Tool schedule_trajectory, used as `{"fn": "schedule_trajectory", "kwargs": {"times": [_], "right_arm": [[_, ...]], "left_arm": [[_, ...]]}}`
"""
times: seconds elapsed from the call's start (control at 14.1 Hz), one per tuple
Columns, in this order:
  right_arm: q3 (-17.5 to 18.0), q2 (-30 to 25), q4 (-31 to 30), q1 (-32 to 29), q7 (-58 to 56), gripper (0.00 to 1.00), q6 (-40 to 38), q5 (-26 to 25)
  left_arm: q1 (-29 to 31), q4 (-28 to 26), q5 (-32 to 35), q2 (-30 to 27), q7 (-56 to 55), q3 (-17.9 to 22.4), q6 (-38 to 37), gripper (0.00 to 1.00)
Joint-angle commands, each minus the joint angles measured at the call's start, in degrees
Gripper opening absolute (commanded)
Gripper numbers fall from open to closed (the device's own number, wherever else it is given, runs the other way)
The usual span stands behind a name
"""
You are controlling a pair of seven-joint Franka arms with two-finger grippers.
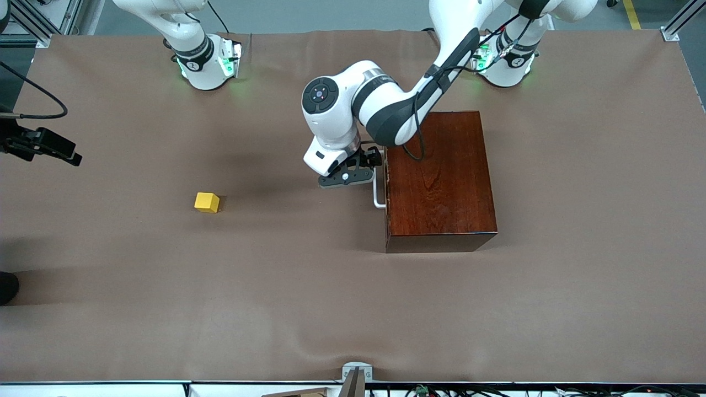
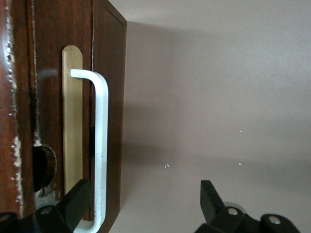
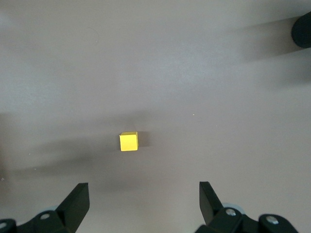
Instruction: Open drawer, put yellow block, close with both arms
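Observation:
The reddish-brown wooden box (image 1: 441, 176) stands toward the left arm's end of the table. Its drawer (image 2: 48, 58) is pushed in, and the white U-shaped handle (image 1: 378, 196) faces the right arm's end. My left gripper (image 1: 361, 168) is open at the handle (image 2: 100, 136). One finger (image 2: 77, 194) lies between the handle's bar and the drawer front, the other (image 2: 210, 194) well out from it. The yellow block (image 1: 207, 202) lies on the table, apart from the box. My right gripper (image 3: 143, 194) is open and empty, high over the table, with the block (image 3: 129, 141) below it.
A brown cloth (image 1: 353, 309) covers the table. A dark round object (image 1: 6, 286) sits at the table edge at the right arm's end, nearer to the front camera than the block. It also shows in the right wrist view (image 3: 302, 29).

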Motion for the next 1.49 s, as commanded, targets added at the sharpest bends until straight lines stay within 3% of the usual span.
{"fn": "schedule_trajectory", "kwargs": {"times": [0.0, 0.71, 1.42], "right_arm": [[0.41, -0.93, -0.45, -0.47, 0.42, 1.00, -0.31, 0.73], [0.41, -0.84, -0.45, -0.47, 0.42, 1.00, -0.23, 0.73], [0.41, -0.93, -0.45, -0.47, 0.42, 1.00, -0.31, 0.73]], "left_arm": [[-0.64, 1.81, 1.87, 1.55, 0.61, 1.13, -1.74, 1.00], [-0.64, 1.46, 1.87, 3.83, 0.69, 1.40, -3.76, 1.00], [-1.95, 1.99, 2.30, 5.33, 0.61, 2.89, 0.27, 1.00]]}}
